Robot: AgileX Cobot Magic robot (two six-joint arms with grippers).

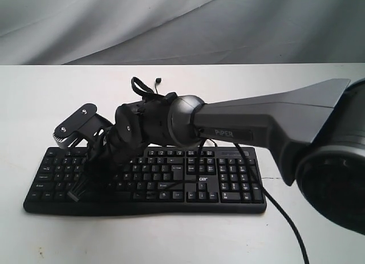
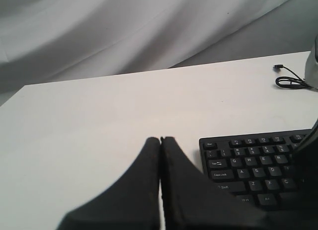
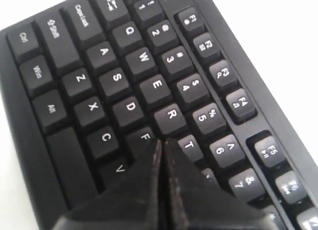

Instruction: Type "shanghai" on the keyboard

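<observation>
Right arm (image 1: 256,124): comes in from the right, stretched long and low across to the left side. Wrist (image 1: 151,124) bends over, so the hand end points down and to the left. Right gripper (image 3: 161,140): both fingers pressed flat together, no gap, tips aimed downward. Left gripper (image 2: 160,139): fingers likewise closed against each other, aimed toward the far side.

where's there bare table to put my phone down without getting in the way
Bare table lies left of and behind the keyboard's left end, and along the front edge left of the right arm's hanging cable. Crowded: the right arm hangs over the keyboard's left half, its shut fingers above the letter keys, and a small coiled cable sits behind the middle.
</observation>
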